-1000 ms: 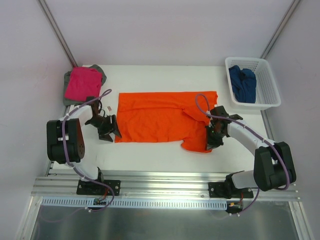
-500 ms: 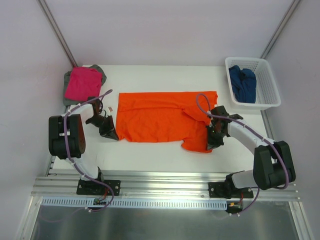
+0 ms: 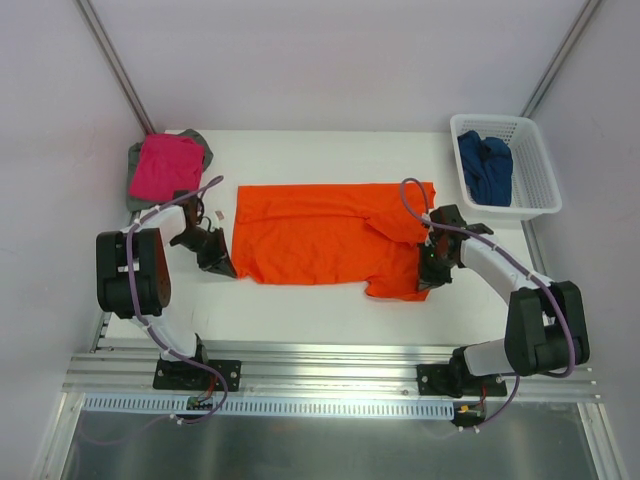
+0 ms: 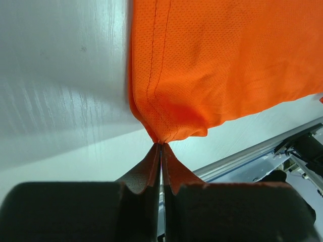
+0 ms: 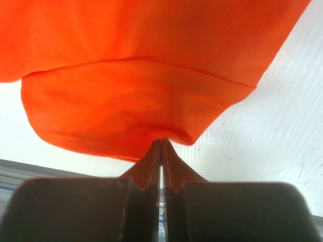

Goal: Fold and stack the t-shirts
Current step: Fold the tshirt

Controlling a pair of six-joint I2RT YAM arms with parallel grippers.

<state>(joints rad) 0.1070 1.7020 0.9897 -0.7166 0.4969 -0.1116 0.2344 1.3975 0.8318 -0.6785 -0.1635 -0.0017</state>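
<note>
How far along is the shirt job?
Done: the magenta shirt sits folded on the grey shirt, far left. In hand: the orange shirt lies spread, left gripper and right gripper pinching its near corners. Left: folding and stacking it, then the dark blue shirt in the basket.

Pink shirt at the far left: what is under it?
A grey shirt lies under the pink shirt, its edges showing at the left side and far corner. Its middle is covered, so anything else beneath cannot be seen.
</note>
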